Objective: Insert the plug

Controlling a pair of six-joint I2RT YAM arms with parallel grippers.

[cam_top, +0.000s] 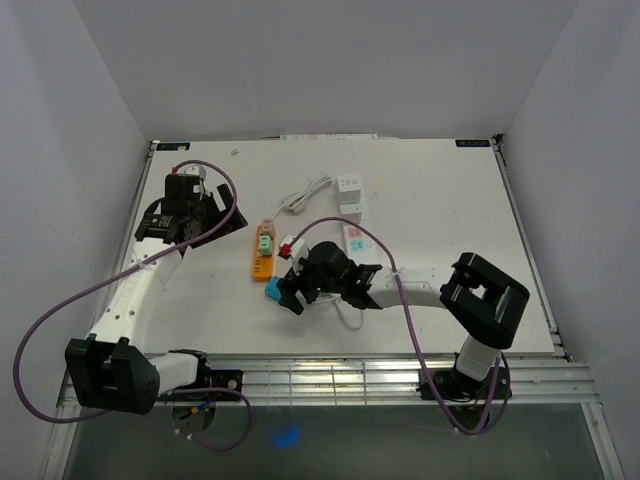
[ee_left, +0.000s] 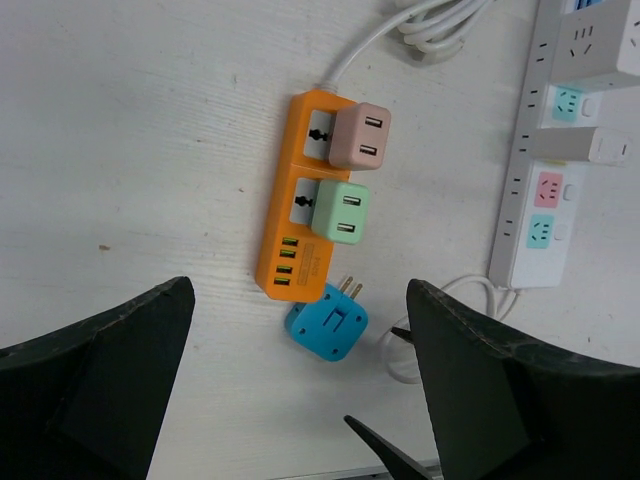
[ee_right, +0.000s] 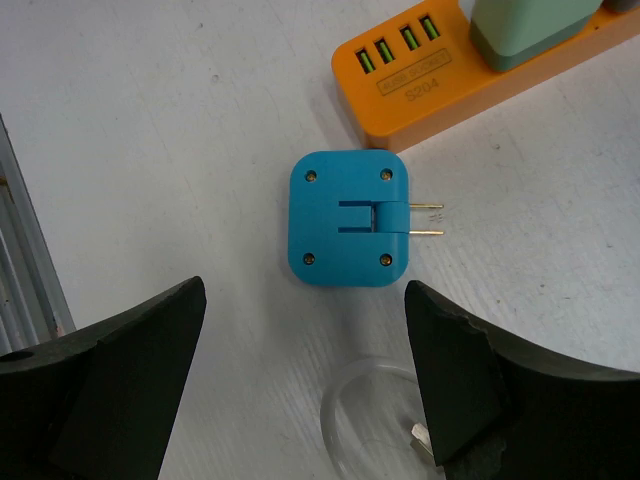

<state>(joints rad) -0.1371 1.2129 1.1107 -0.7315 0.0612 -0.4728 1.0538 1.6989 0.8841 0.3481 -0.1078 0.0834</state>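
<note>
Here the blue plug (ee_right: 348, 218) lies flat on the desk (ee_right: 150, 120), prongs out, left of centre toward the near edge, just beside the orange power strip (ee_left: 300, 200)'s USB end. The left jaws and right jaws both gape wide, holding nothing.

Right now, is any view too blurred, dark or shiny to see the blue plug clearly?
Right wrist view: the blue plug is sharp and evenly lit, without glare; the fingers of the right hand are dark, with little detail. Left wrist view: the orange power strip is sharp. Top view: the plug is tiny, with soft shadows only.
</note>
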